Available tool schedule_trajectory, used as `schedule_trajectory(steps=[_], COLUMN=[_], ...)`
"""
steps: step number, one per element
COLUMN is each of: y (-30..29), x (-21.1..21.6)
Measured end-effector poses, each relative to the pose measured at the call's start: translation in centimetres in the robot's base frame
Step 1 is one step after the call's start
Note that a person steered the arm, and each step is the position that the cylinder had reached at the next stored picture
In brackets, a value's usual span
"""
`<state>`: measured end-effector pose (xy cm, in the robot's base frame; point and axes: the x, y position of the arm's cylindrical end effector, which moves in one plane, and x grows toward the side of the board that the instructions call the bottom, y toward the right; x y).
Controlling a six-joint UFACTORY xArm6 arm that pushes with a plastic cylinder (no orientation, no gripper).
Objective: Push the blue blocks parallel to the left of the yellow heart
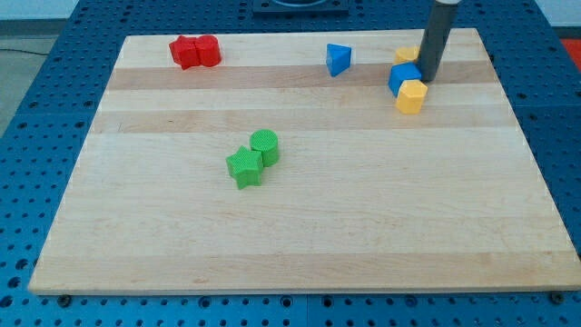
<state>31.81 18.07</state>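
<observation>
A blue triangular block (338,59) lies near the view's top, right of centre. A blue cube (402,75) sits further right, touching a yellow block (411,95) just below it. Another yellow block (407,54) shows just above the blue cube, partly hidden by the rod; its shape cannot be made out. My tip (427,79) rests at the right edge of the blue cube, just above the lower yellow block.
Two red blocks (195,52) sit together at the view's top left. A green star-like block (243,167) and a green cylinder (264,146) touch near the middle left. The wooden board (363,227) lies on a blue perforated table.
</observation>
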Motion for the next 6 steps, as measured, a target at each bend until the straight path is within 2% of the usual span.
schedule_trajectory(steps=[1,2,3,4,5,6], y=[-1.4,-6.2,-9.4,-8.5,-13.5,-11.8], x=[1.0,0.0,-2.8,-2.7,-3.3,-2.9])
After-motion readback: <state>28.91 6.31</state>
